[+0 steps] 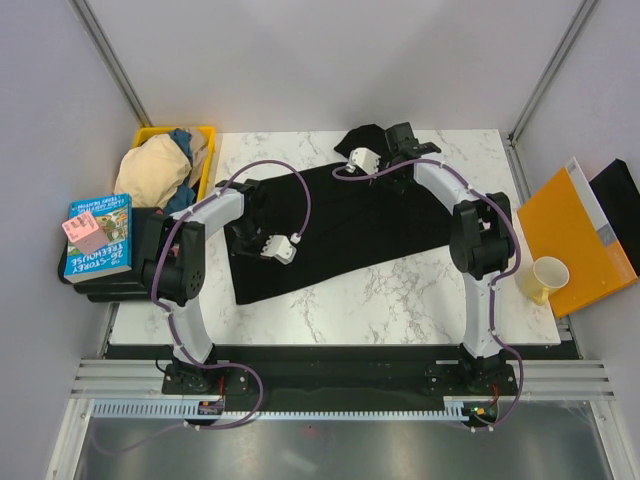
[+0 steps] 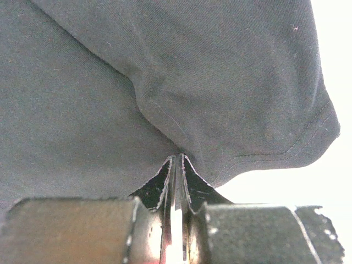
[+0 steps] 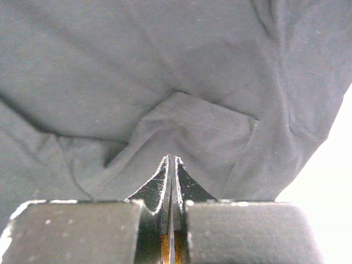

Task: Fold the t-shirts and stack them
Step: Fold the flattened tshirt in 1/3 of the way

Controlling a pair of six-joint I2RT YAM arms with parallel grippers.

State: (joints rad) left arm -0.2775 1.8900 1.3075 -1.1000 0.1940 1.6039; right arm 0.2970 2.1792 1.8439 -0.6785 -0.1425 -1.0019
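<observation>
At the far left, books [image 1: 98, 240] lie in a pile. Just behind them stands a yellow bin [image 1: 205, 135] holding the beige tee [image 1: 150, 170] and the blue tee [image 1: 182, 140], both crumpled. The black tee [image 1: 350, 220] lies spread across the middle of the marble worktop [image 1: 400, 300]. The left pincer [image 2: 176, 158] is closed on a sleeve fold at the black tee's left side. The right pincer [image 3: 171, 158] is closed too, but empty, above the same cloth at its far edge (one corner is bunched there). At the right lie an orange folder [image 1: 565, 240] and a cup [image 1: 545, 278].
</observation>
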